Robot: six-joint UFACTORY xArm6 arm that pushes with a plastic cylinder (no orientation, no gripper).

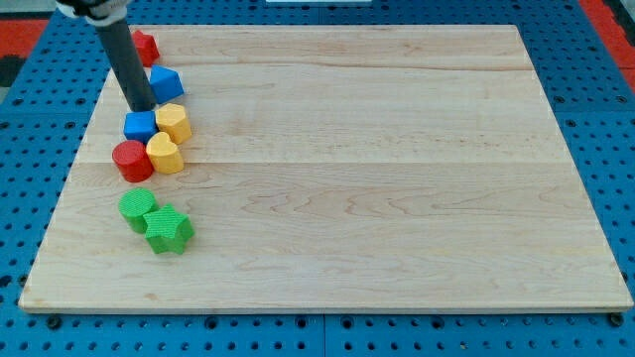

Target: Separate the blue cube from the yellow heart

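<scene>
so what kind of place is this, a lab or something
Most likely a robotics lab bench set up for pushing trials. A plain wooden board lies on a blue perforated panel, small coloured blocks such as the blue cube sit in a cluster, and my tip rests just above that cube.

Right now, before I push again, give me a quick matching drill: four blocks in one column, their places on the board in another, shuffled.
Blocks:
1. blue cube
2. red cylinder
3. green star
4. red block

Places:
A. nearest the view's bottom
B. at the view's top, behind my rod
C. just below my tip
D. left of the yellow heart

Pairs: 1-C, 2-D, 3-A, 4-B
</scene>
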